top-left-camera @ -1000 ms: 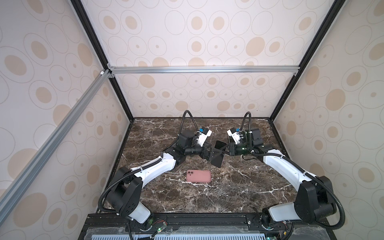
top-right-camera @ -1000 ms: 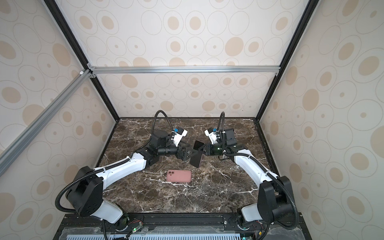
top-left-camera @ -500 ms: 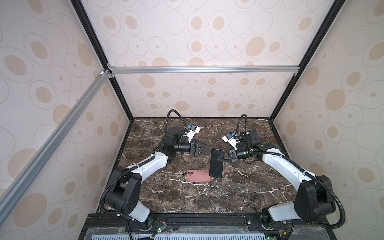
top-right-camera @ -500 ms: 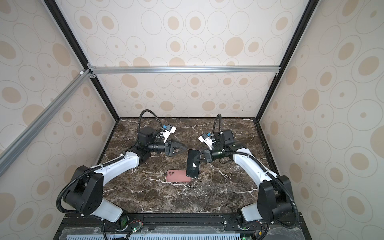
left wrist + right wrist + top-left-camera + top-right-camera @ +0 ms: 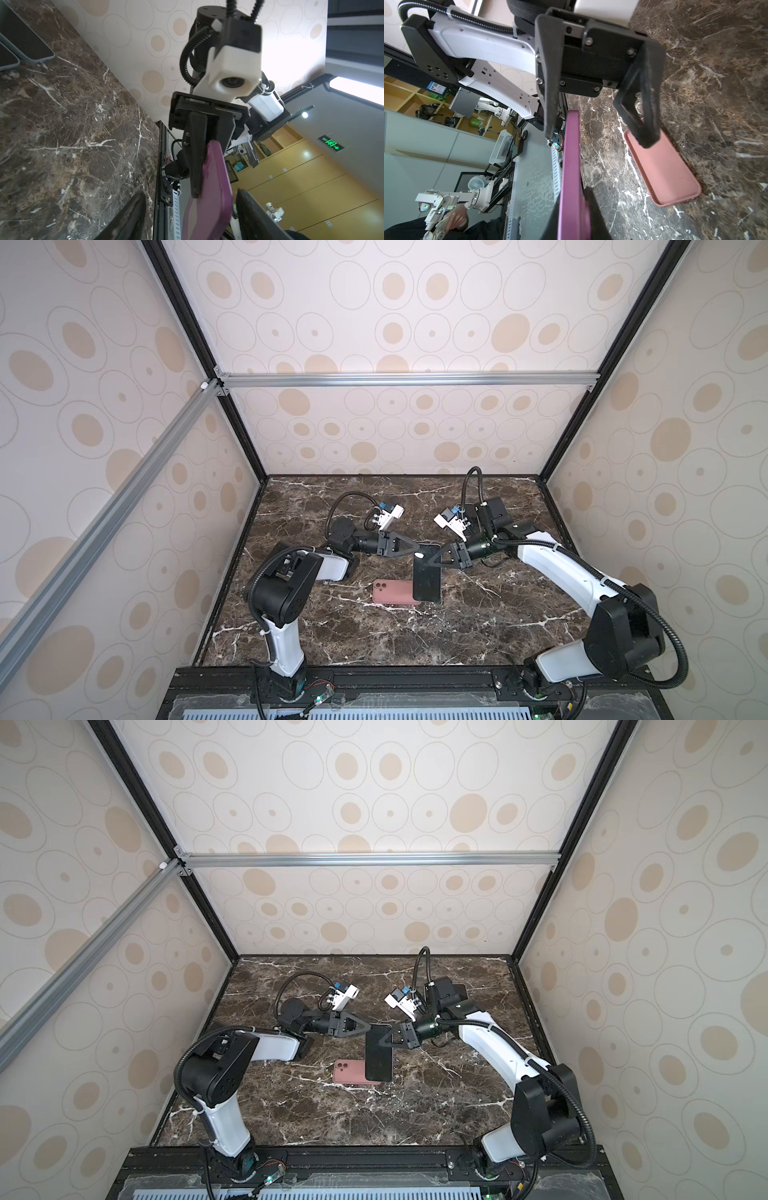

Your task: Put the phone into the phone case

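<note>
Hanging upright over the marble surface (image 5: 374, 635), the phone (image 5: 427, 578) is pinched near its upper end by the right hand (image 5: 433, 562). Its lower end is seen overlapping the right end of the pink phone case (image 5: 390, 591), which is laid flat. The phone's top is straddled by the left hand (image 5: 417, 548), whose fingers (image 5: 550, 93) are spread and kept clear of it
</note>
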`<move>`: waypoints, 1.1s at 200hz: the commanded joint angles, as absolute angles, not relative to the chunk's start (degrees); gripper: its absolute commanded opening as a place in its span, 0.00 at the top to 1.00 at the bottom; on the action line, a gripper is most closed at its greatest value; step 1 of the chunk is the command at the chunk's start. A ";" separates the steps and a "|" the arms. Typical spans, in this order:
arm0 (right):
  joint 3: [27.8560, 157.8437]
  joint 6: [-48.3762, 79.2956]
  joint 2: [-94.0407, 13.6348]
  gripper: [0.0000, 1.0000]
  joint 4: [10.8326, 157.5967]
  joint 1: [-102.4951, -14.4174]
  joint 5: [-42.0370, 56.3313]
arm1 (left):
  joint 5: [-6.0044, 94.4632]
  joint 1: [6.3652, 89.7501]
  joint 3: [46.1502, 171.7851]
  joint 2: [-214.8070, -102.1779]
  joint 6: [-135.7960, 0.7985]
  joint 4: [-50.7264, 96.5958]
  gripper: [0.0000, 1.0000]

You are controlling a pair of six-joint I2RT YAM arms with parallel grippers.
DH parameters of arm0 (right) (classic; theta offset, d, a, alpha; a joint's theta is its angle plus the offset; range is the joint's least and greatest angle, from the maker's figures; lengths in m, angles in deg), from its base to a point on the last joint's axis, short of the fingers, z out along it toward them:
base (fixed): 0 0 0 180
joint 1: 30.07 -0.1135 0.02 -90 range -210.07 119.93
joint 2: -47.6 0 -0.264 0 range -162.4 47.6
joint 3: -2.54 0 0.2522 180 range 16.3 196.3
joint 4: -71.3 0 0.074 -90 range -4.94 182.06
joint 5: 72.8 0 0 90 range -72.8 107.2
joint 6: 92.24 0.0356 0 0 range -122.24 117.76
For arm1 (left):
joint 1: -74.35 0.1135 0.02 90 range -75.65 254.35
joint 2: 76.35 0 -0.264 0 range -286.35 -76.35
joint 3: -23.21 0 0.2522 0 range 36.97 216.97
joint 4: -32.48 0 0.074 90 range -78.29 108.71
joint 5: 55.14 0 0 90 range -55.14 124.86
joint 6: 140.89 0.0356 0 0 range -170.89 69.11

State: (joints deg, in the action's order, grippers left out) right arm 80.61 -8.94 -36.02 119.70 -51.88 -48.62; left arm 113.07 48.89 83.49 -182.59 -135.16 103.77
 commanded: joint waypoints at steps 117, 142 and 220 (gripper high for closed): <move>82.72 -10.45 -35.36 0.97 121.38 -52.22 -42.34 | 82.79 52.00 88.20 -161.92 -83.15 44.27 0.00; 83.08 -11.20 -36.22 0.97 121.62 -52.22 -43.65 | 85.04 51.98 87.59 -159.99 -82.57 42.89 0.00; 85.89 -15.09 -37.28 0.97 123.13 -52.68 -50.51 | 90.74 49.09 86.44 -156.24 -77.50 38.10 0.17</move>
State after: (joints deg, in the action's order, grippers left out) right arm 83.63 -12.02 -36.74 122.08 -51.98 -45.13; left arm 87.48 50.73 84.93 -158.15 -82.51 41.68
